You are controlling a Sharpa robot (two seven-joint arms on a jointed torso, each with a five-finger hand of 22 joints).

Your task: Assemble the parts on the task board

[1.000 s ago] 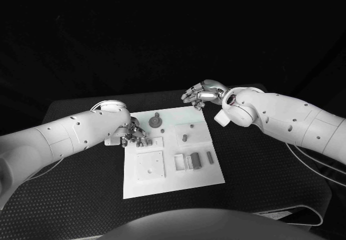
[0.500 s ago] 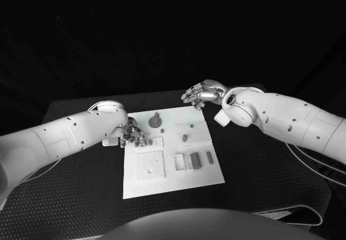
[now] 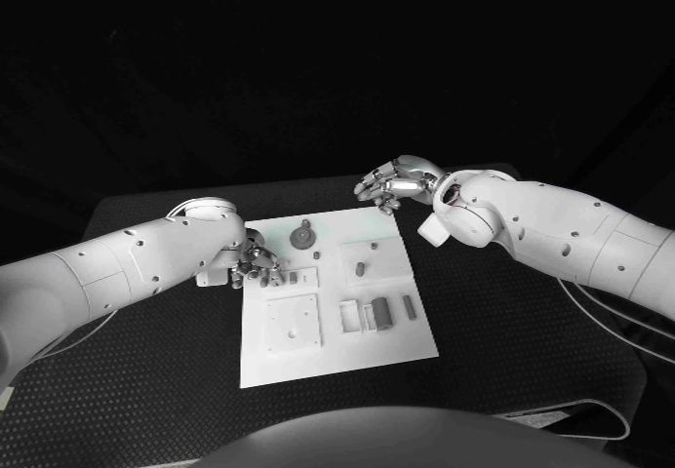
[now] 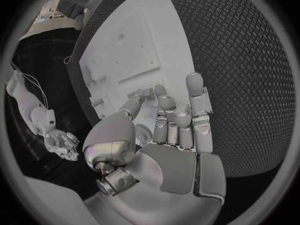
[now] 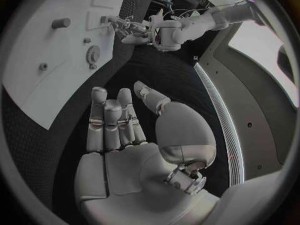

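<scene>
I see the white board (image 3: 337,292) lying in the middle of the black table (image 3: 506,322), its long sides running away from me, with bare mat on every side of it. On the board, a round gear-like part (image 3: 302,235) stands near the far end, a short peg (image 3: 360,268) sits nearer the middle, and a group of upright blocks (image 3: 377,313) stands beside a thin bar (image 3: 410,307) toward the board's right edge. A square raised plate (image 3: 293,322) takes up the near left area.

My left hand (image 3: 255,263) is at the board's left edge, fingers bent down over a row of small pieces (image 3: 286,278); I cannot tell whether it holds one. In the left wrist view its fingers (image 4: 187,116) reach toward those pieces.

My right hand (image 3: 392,185) hovers beyond the board's far right corner, apart from it, fingers loosely curled and holding nothing in the right wrist view (image 5: 125,130).
</scene>
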